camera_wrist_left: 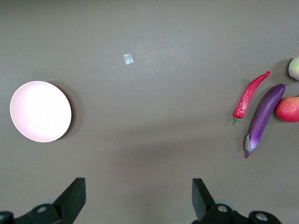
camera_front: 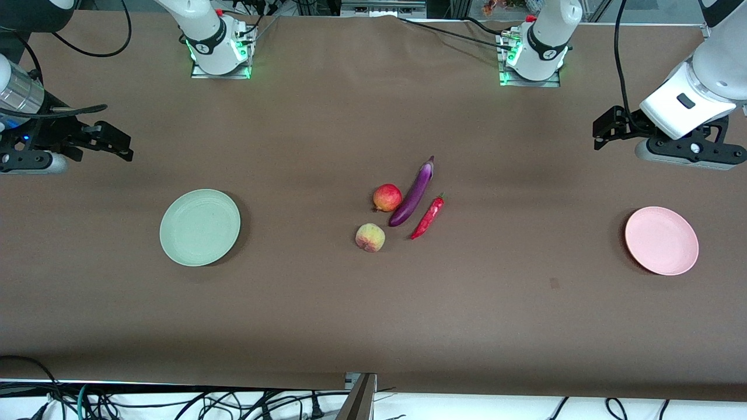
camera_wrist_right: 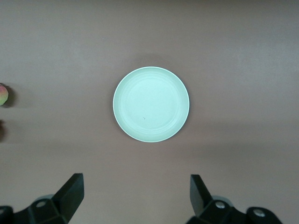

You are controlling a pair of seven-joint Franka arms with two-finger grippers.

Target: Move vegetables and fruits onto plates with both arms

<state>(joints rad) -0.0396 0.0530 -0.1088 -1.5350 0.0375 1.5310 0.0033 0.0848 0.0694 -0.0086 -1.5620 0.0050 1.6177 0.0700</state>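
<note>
Hovering up in the air at its own end of the worktop [camera_front: 327, 315], the left hand [camera_front: 607, 131] is standing wide open with nothing between its fingers [camera_wrist_left: 74, 196]. The pink plate [camera_front: 661, 240] is lying bare on the worktop near this hand, toward the left arm's end. Waiting at the other end, the right hand [camera_front: 114, 143] is also hanging in the air, spread open and gripping nothing; its fingers [camera_wrist_right: 72, 193] are showing well apart in the right wrist view. The green plate [camera_front: 200, 227] is sitting bare near that hand, toward the right arm's end.

All four pieces of produce are lying together in the middle of the worktop, well apart from both hands and both plates. The purple eggplant [camera_front: 412, 193] is lying slantwise, with the red fruit [camera_front: 387, 197] just beside it on the side of the right hand and the red chili pepper [camera_front: 429, 217] just beside it on the side of the left hand. The peach [camera_front: 370, 237] is resting nearer to the front camera than the red fruit.
</note>
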